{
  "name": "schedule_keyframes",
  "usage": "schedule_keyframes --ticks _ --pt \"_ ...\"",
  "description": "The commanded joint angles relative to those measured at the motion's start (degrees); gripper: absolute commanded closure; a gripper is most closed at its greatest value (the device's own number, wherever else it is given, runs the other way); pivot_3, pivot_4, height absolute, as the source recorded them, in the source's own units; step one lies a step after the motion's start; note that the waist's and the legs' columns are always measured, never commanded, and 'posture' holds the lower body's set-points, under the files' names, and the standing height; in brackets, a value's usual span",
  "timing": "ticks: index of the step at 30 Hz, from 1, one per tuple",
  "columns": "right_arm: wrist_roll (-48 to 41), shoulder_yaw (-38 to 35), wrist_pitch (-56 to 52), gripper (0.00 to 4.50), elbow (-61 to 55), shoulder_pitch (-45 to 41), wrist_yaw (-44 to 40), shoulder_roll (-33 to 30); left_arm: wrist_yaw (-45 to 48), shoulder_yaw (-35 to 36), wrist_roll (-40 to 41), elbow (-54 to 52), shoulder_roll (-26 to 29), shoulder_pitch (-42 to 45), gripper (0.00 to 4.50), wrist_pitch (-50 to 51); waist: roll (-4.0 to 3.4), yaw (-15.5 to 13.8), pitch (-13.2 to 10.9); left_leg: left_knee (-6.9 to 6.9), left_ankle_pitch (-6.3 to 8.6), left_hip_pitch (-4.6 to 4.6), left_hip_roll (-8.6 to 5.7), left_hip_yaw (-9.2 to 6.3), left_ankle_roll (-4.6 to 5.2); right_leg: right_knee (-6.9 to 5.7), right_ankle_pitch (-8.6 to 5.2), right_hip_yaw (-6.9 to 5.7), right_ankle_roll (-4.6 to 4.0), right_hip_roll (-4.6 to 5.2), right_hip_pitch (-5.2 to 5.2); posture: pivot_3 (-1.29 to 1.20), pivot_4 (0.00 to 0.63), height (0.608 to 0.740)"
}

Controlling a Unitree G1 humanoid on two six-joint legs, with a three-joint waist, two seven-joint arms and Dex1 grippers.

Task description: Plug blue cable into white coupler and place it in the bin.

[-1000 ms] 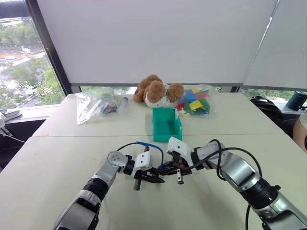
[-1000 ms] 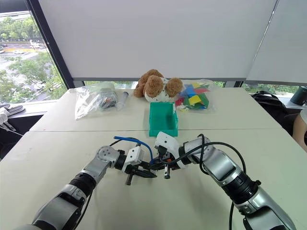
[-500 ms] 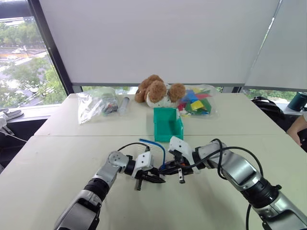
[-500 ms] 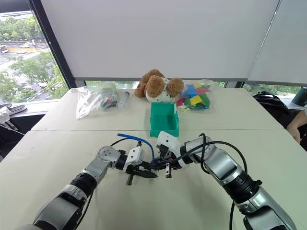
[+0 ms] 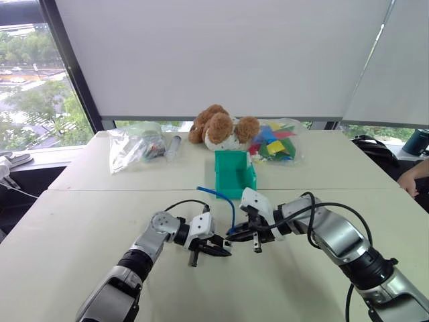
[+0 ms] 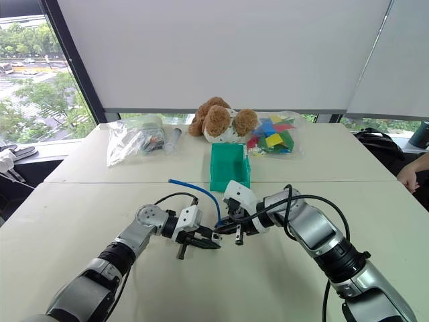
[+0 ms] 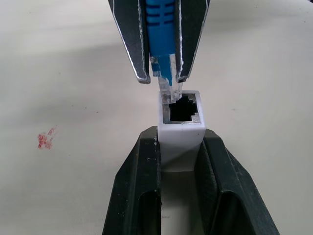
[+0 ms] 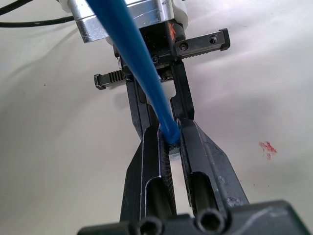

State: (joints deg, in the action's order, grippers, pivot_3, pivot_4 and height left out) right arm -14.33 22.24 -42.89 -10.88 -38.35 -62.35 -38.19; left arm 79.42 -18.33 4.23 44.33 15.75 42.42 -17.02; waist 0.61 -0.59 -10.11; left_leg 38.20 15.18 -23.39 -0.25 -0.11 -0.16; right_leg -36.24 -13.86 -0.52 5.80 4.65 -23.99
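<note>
1. Where the two arms meet low over the table [image 5: 80,221], the left gripper [image 7: 180,147] has its two black fingers closed on the white coupler [image 7: 180,128], a small smooth square-sided plastic block whose open dark socket faces up.
2. The right gripper [image 8: 168,139] is pinched narrow on the blue cable [image 8: 142,73], gripping it by the ribbed blue boot just behind the plug.
3. The clear plastic plug tip pokes out past the right fingertips and meets the top edge of the coupler's socket, touching the rim rather than sitting inside it.
4. From the right gripper the cable rises in a thin, glossy blue arc, and its free end [image 5: 201,190] hangs in the air above the left gripper.
5. The bin [image 5: 234,176], a boxy teal plastic tub with a taller back wall, stands on the table just beyond the right gripper, apart from both grippers.
6. Behind the bin, farther from the grippers, lie a fuzzy brown plush toy [image 5: 218,127] and a clear bag of coloured pieces [image 5: 275,144]; another crinkled clear bag [image 5: 134,144] lies far beyond the left gripper.
7. A small red smudge [image 7: 45,139] marks the matte, pale tabletop beside the left gripper.
</note>
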Motion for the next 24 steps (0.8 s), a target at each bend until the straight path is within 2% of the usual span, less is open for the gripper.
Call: schedule_keyframes --ticks 1,24 --pt "-0.5 -0.7 0.4 4.50 -1.9 -1.0 -0.5 0.3 -0.1 -0.1 -1.1 0.1 0.2 -0.5 4.16 -0.2 0.00 0.0 0.0 0.00 0.00 0.00 0.00 0.00 0.00 0.00 0.00 0.00 0.00 0.00 0.00 0.00 0.150 0.740" --pt "3.0 1.1 4.8 4.50 1.8 -2.0 -2.0 0.9 -0.3 -0.2 -1.1 -0.8 0.3 -1.0 4.16 0.0 0.00 0.0 0.0 0.00 0.00 0.00 -0.02 0.01 0.00 0.00 0.00 0.00 0.00 -0.01 0.00 0.00 0.150 0.740"
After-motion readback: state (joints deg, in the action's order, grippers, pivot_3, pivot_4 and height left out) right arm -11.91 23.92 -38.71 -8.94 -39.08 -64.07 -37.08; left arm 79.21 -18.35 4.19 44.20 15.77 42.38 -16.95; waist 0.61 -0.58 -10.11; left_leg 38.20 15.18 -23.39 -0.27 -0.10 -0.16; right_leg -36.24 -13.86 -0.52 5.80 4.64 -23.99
